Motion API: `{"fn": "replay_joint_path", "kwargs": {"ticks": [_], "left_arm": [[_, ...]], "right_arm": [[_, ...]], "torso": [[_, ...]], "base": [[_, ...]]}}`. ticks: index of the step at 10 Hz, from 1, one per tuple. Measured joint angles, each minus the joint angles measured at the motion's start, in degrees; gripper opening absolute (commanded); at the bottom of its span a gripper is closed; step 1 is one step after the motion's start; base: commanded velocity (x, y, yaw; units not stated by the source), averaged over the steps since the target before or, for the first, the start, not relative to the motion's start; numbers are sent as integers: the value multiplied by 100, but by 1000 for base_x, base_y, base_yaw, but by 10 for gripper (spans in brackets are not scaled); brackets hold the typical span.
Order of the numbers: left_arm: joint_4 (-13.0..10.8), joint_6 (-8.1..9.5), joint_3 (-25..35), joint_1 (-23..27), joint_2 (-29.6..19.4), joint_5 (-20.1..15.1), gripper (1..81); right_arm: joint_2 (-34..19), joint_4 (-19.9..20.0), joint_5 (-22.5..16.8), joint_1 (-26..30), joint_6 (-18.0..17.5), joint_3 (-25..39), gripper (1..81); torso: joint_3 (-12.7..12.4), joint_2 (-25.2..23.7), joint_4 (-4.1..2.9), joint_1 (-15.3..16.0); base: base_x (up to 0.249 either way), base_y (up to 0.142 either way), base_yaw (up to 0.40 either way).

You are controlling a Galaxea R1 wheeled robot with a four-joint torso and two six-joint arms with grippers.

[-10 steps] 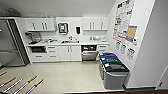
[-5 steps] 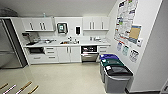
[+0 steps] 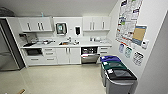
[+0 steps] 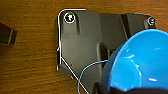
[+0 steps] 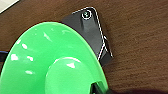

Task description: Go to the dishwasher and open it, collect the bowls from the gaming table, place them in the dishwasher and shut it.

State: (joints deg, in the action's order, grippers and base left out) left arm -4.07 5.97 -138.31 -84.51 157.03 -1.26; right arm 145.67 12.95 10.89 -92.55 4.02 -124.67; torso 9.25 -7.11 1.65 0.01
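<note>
Going left to right across your head view: a steel fridge [image 3: 8,53] fills the left edge, white cupboards [image 3: 52,55] and a sink counter [image 3: 67,44] span the middle, and the dishwasher [image 3: 89,55] sits right of centre under the counter, its door apparently tipped open on a dark inside (too blurred to be sure). Three bins [image 3: 117,75] line the right wall. The dishwasher lies straight ahead and slightly right across open floor, well apart from you. The blue bowl [image 4: 140,62] fills the lower right of your left wrist view, the green bowl [image 5: 50,60] the lower left of your right wrist view. Each looks carried, but you cannot tell how either gripper's jaws stand. I judge the right arm nearer.
</note>
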Motion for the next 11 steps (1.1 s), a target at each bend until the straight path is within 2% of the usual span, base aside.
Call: {"fn": "replay_joint_path", "kwargs": {"ticks": [11], "left_arm": [[0,0,-16,2,9,5,10]], "right_arm": [[141,-35,-2,0,0,-187,10]], "torso": [[0,0,0,5]], "base": [[221,0,0]]}}
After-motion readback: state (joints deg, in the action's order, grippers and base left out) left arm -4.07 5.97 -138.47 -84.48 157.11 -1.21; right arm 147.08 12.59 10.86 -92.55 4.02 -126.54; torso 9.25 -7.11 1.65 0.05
